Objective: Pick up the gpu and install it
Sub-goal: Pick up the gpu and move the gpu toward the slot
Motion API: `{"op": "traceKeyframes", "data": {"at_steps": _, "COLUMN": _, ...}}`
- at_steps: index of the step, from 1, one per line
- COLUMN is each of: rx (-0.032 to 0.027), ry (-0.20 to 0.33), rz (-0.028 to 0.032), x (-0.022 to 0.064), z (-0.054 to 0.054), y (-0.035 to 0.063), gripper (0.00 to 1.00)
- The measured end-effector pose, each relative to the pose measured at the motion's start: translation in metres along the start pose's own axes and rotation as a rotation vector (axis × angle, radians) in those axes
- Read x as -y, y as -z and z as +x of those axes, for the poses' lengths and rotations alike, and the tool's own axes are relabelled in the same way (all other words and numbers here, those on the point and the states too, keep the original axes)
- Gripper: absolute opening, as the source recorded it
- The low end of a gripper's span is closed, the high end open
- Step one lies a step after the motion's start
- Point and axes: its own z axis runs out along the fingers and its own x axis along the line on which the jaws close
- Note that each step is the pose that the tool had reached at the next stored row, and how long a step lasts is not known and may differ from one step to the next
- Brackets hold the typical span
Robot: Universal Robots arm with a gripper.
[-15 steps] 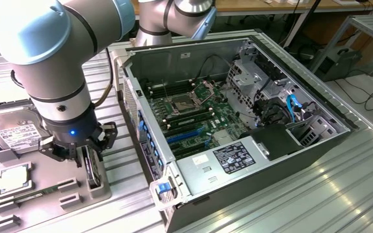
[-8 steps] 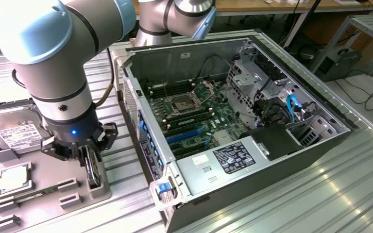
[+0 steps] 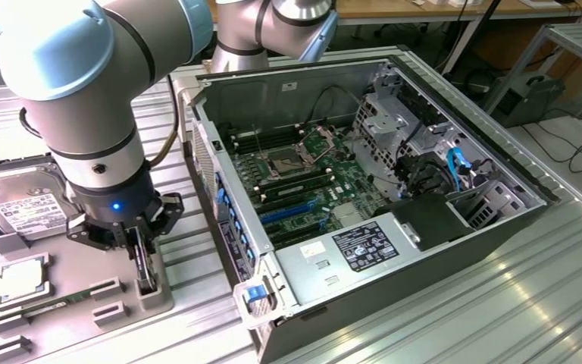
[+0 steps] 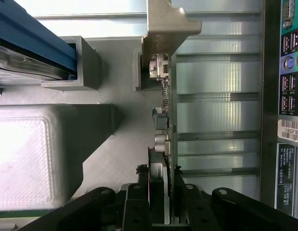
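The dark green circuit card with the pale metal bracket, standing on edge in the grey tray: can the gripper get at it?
Probably yes: the black gripper sits right over the gpu card, with nothing between them in the grey tray.

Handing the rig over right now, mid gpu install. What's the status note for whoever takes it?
Gripper: down at the gpu; a firm grip can't be confirmed.
Gpu: standing on edge in the gray parts tray, beside the open computer case.
Done: arm is positioned at the card.
Left: gpu not yet lifted out or installed in the case.
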Motion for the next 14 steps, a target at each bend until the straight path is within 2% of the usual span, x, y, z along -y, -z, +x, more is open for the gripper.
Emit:
{"op": "traceKeyframes", "data": {"at_steps": 5, "rx": 0.0000, "ry": 0.000, "rz": -0.0001, "x": 0.0000, "z": -0.0001, "y": 0.0000, "gripper": 0.28}}
{"op": "traceKeyframes", "data": {"at_steps": 14, "rx": -0.0001, "ry": 0.000, "rz": 0.0000, "x": 0.0000, "z": -0.0001, "y": 0.0000, "gripper": 0.28}}
